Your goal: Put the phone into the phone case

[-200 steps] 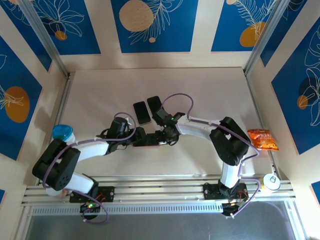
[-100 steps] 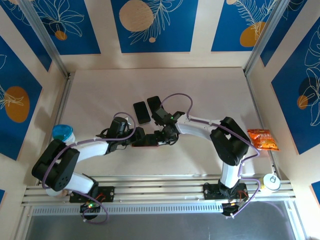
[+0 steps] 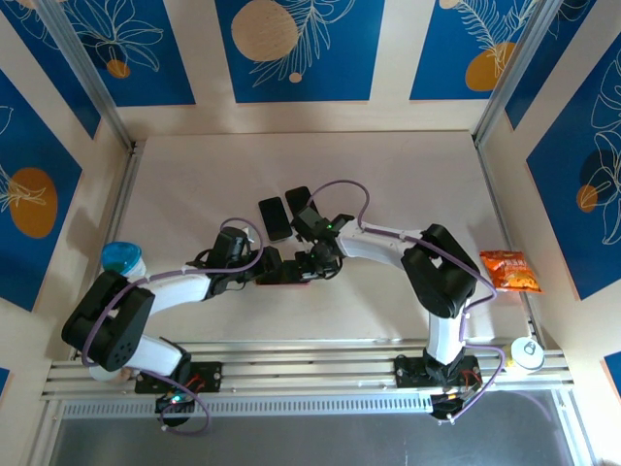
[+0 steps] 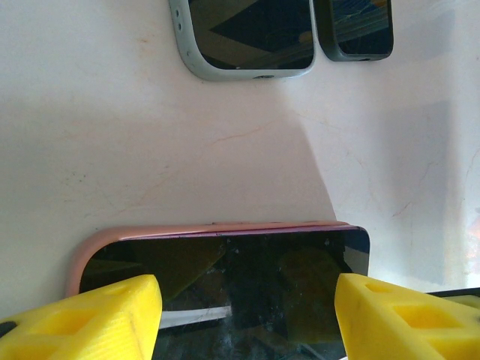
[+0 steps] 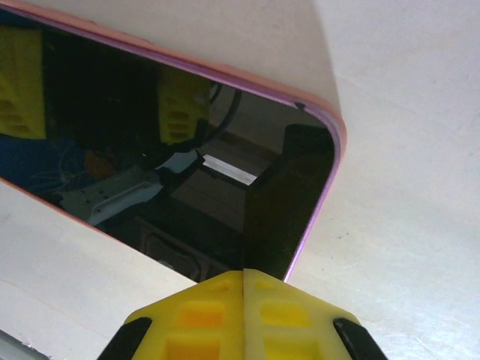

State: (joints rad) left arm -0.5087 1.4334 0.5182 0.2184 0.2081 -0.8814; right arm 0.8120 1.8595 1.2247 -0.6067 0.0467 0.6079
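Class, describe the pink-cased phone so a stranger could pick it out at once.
On the pale table, find where the left claw and right claw meet. A phone lies flat there, screen up. Unlike the grey-cased phone and dark phone beyond it, its case is pink.

The white-and-black left arm (image 3: 175, 286) and right arm (image 3: 388, 245) bend inward, wrists low, nearly meeting. The left gripper (image 4: 246, 294) holds its yellow fingers (image 4: 82, 315) well apart; the right gripper (image 5: 244, 289) has its own pressed together.
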